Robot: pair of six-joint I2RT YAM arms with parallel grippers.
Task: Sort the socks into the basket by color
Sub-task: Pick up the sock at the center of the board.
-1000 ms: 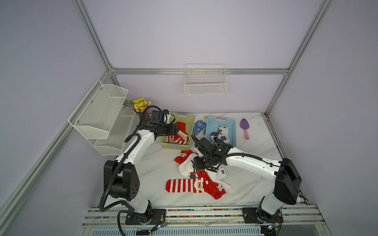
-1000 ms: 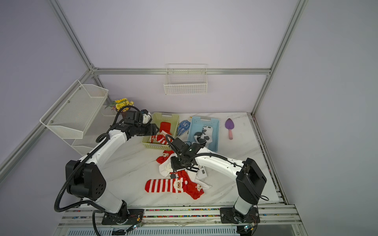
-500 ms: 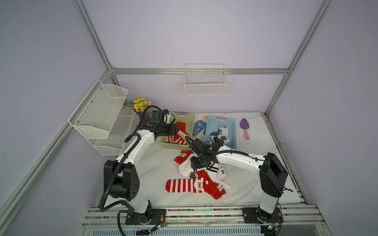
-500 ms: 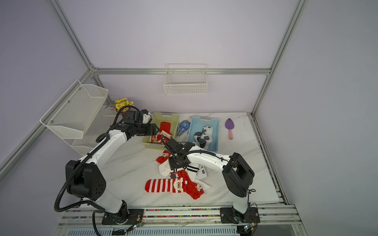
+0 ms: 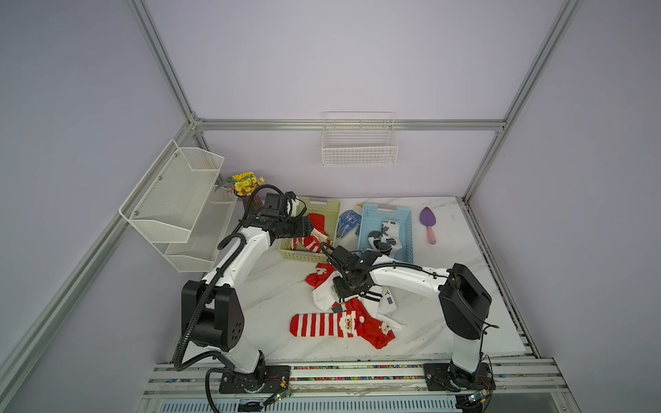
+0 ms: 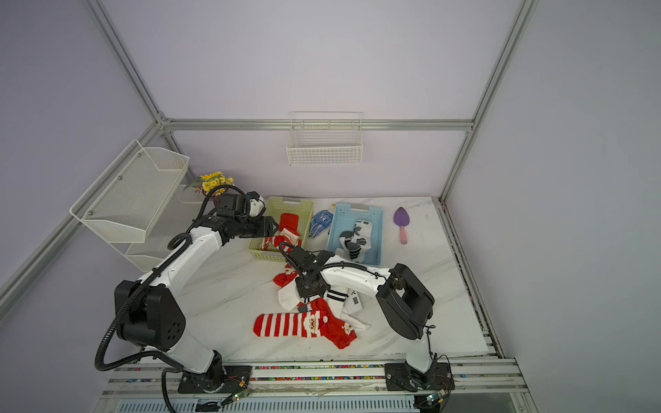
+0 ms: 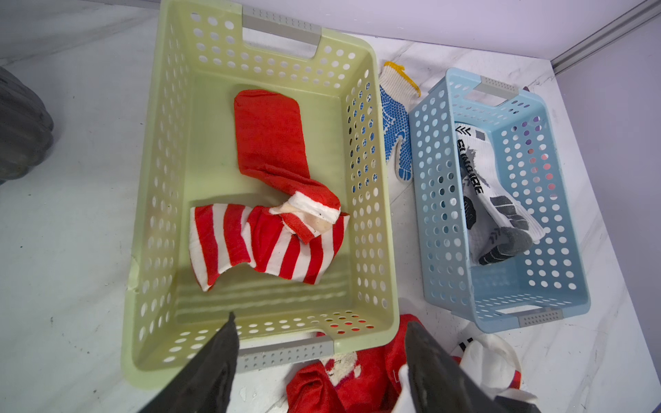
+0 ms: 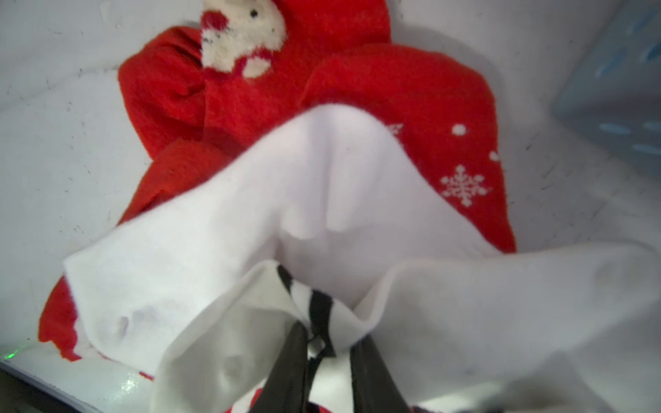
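Right claw (image 8: 327, 339): narrow. Its dark fingers (image 8: 293, 357) pinch a fold of the white sock with black stripes (image 8: 322, 200), and the fabric bunches up toward the pinch. This sock lies draped over the crumpled red sock (image 8: 357, 89), which shows a pale animal face and snowflakes. In both top views I see this claw pointing down into the pile at mid-table, in front of the two baskets.

Left claw (image 7: 320, 325): wide, nothing between its fingers. It hovers over the near end of the green basket (image 7: 161, 178). Inside the basket lies red and striped sock fabric (image 7: 272, 243); I cannot tell whether it is one sock or two.

The blue basket (image 7: 429, 214) stands near the green one, toward the right arm's side. It holds a white sock with black and grey marks (image 7: 490, 186). A blue dotted glove (image 7: 395, 125) lies on the marble table (image 5: 279, 286) between the baskets.

Left out on the table: the long striped Santa sock (image 5: 336, 323) lies flat, nearest the arm bases. Another white sock (image 5: 388, 304) lies beneath the right arm, touching the Santa sock's toe end.

Off to the sides: a purple trowel (image 5: 427, 221) beyond the blue basket, and yellow flowers (image 5: 245, 182) in the back corner behind the left arm.
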